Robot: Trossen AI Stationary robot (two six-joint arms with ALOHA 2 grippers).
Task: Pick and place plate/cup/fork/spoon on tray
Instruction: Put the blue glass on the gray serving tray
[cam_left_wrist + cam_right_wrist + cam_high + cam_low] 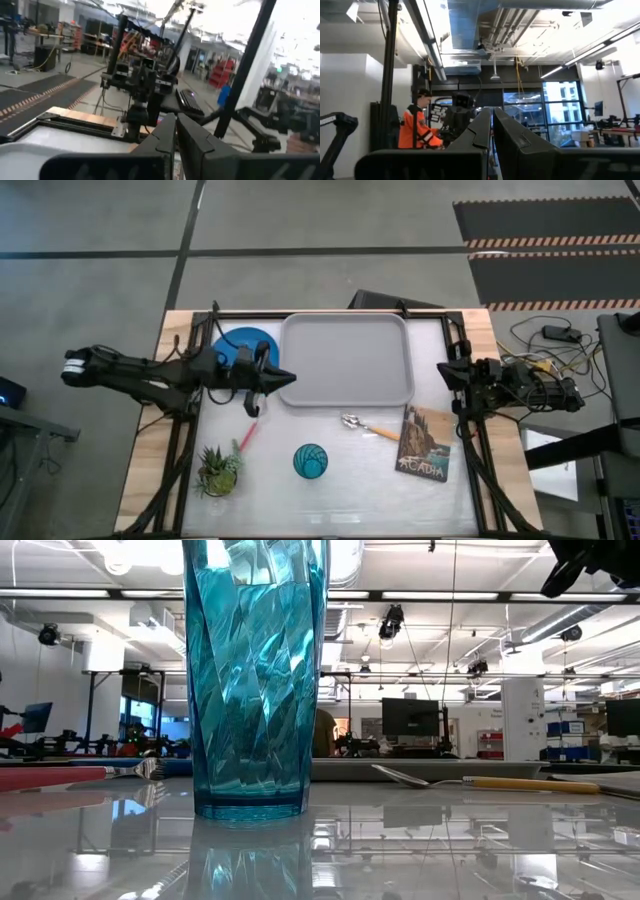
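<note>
High view, tray: the tray (347,361) lay at the table's far middle; nothing lay in it
High view, plate: the plate (240,341) lay just left of the tray, partly under the left arm
High view, left gripper: the left gripper (283,379) reached over the tray's left edge; fingers pressed together, nothing between them
High view, fork: the fork (246,432) lay near the front left, between the left gripper and a potted plant (218,471)
High view, cup: the cup (310,461) stood upright at front centre, right of the plant
High view, spoon: the spoon (368,427) lay just in front of the tray, its handle toward a book (424,443)
High view, right gripper: the right gripper (446,371) waited at the table's right edge, near the tray's right side
Low view, cup: the cup (256,680) filled the foreground, upright on the glossy table
Low view, spoon: the spoon (470,781) lay to the right behind the cup; the fork (75,776) lay at left
Left wrist view, fingers: own fingers (162,140) clenched, holding nothing; the other arm showed beyond
Right wrist view, fingers: own fingers (480,130) clenched, holding nothing; a person (418,126) in an orange jacket stood in the room
</note>
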